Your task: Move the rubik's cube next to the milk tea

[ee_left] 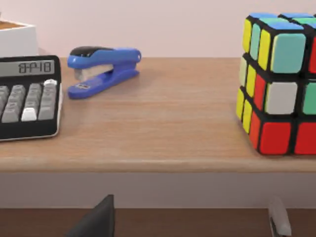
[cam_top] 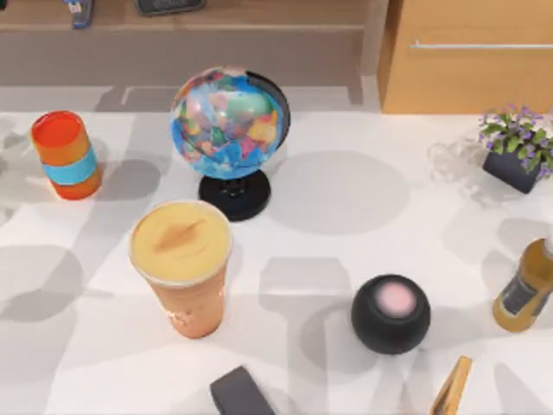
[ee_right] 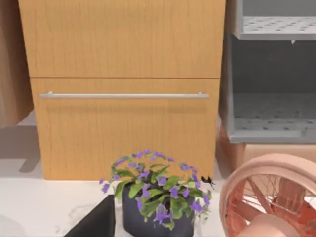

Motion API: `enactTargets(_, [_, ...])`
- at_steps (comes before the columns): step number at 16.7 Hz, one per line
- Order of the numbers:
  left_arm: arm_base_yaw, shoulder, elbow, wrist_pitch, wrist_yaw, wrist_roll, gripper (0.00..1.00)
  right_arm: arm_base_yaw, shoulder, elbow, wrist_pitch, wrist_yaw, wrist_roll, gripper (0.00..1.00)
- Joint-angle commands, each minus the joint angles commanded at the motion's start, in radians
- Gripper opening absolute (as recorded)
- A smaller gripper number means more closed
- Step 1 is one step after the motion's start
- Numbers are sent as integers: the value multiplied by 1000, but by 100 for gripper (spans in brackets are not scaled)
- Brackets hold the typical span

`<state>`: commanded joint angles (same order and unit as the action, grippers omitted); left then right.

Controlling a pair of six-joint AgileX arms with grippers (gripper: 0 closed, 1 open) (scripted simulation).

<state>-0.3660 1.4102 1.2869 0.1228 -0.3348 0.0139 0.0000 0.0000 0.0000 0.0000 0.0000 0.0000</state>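
- Left gripper [ee_left: 192, 219] is facing a wooden shelf [ee_left: 148, 128]; the rubik's cube [ee_left: 279, 84] is sitting on it, off toward one side of the fingers' line, not between them.
- Fingers are standing spread, holding nothing.
- Judgement: centre on the cube first, close on two flat opposite faces, avoid corners.
- Milk tea [cam_top: 183, 264] is standing on the white table [cam_top: 346, 216], left of centre, in front of the globe [cam_top: 229, 138].
- Cube: glossy, hard-edged; cup: tall, tapered, likely tippy.
- Right gripper [ee_right: 94, 222] is parked facing a potted plant [ee_right: 158, 202]; fingers: cannot tell.

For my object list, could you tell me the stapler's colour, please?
Blue with a black top; the stapler shows best in the left wrist view.
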Motion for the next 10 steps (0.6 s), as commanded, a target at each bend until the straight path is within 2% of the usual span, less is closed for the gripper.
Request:
enactTargets(5, [-70, 261, 243, 24, -64, 3, 100, 0, 0, 0, 0, 0, 0, 100])
enactTargets(10, [-82, 302, 282, 28, -75, 3, 100, 0, 0, 0, 0, 0, 0, 100])
